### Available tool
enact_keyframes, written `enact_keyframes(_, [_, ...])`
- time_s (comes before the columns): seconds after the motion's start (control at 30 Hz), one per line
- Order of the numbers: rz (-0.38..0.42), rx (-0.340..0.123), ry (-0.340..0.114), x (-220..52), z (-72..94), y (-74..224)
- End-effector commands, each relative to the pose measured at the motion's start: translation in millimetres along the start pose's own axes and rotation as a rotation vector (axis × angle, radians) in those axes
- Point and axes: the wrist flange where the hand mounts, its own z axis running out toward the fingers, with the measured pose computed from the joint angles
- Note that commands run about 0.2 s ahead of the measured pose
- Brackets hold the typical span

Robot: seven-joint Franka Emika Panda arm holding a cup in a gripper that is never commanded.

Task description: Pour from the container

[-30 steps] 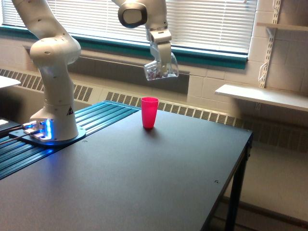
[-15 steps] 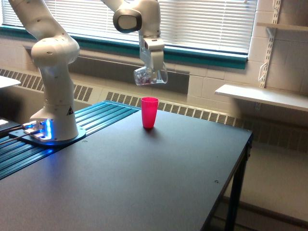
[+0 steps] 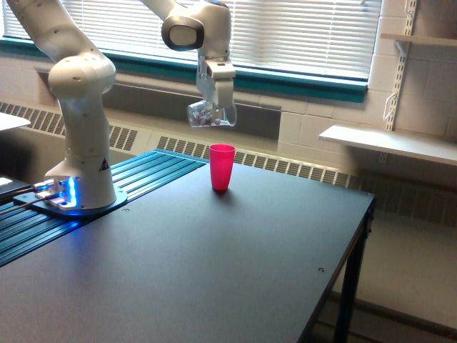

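Closed white window blinds (image 3: 300,32) and a teal sill (image 3: 307,82) run behind a dark table (image 3: 214,264), with radiator grilles (image 3: 285,168) along the wall below and a white wall shelf (image 3: 389,143) toward the exterior view's right. On the exterior view's left of the table sits the white base of the robot arm (image 3: 78,136), glowing blue at its foot. From there the arm reaches up and over, and its fingers (image 3: 214,96) point roughly level and pinch the container (image 3: 211,114), a clear cup with a handle. It hangs in the air just under the fingers, tipped onto its side with its mouth toward the exterior view's right. Small dark and pale pieces (image 3: 206,116) lie inside it; what they are is too small to tell. Below the fingers, and slightly toward the exterior view's right of them, a pink cup (image 3: 222,166) stands upright on the table, well apart from the container, with open air between the two. The container's mouth is over the pink cup.
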Motion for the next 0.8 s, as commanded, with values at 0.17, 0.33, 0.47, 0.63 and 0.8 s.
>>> enact_keyframes(0.17, [-0.026,-0.006,-0.028,-17.1,2.5,-7.1])
enact_keyframes(0.33, [0.0,-0.02,-0.059,-18.3,9.5,-2.1])
enact_keyframes(0.47, [0.02,-0.028,-0.074,-17.6,14.1,-1.2])
enact_keyframes(0.63, [0.017,-0.038,-0.087,-17.6,20.1,-4.4])
enact_keyframes(0.8, [0.017,-0.052,-0.096,-16.8,25.8,-8.2])
